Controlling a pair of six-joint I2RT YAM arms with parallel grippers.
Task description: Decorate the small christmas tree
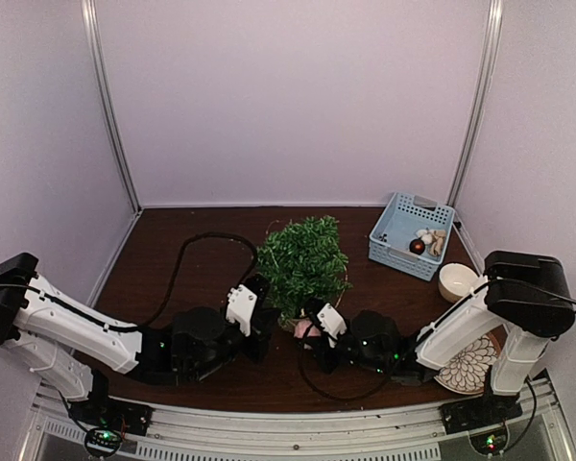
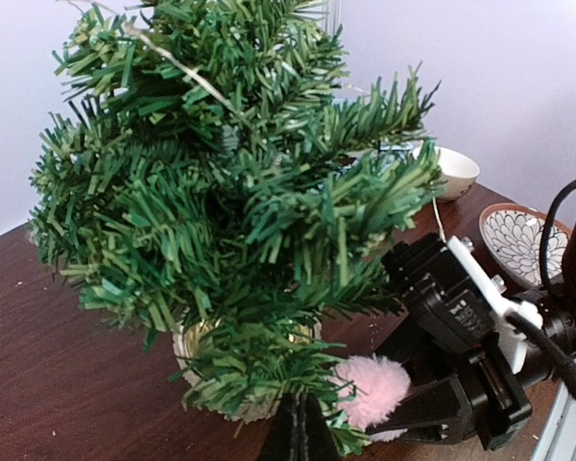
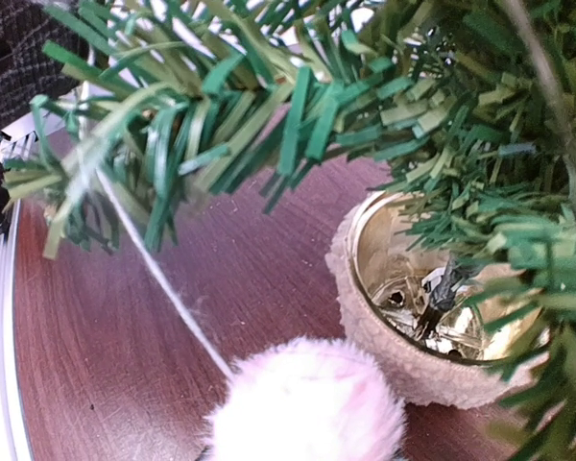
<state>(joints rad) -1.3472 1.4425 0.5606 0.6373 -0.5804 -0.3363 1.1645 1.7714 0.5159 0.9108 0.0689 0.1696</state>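
Observation:
The small christmas tree (image 1: 303, 257) stands mid-table, its bushy green branches over a tan pot (image 3: 394, 351) with a gold inside. My right gripper (image 1: 312, 323) is low at the tree's near right side, shut on a fluffy pink pom-pom (image 2: 373, 388) beside the pot. In the right wrist view the pom-pom (image 3: 307, 403) hides my fingers, and its white string (image 3: 144, 252) runs up-left to a low branch. My left gripper (image 2: 303, 434) is shut, its black tips pressed into the lowest branches at the tree's near left; I cannot tell whether a twig is pinched.
A blue basket (image 1: 412, 233) with several small ornaments sits at the back right. A white bowl (image 1: 458, 281) and a patterned plate (image 1: 466, 365) lie by the right arm. A black cable (image 1: 200, 240) loops left of the tree.

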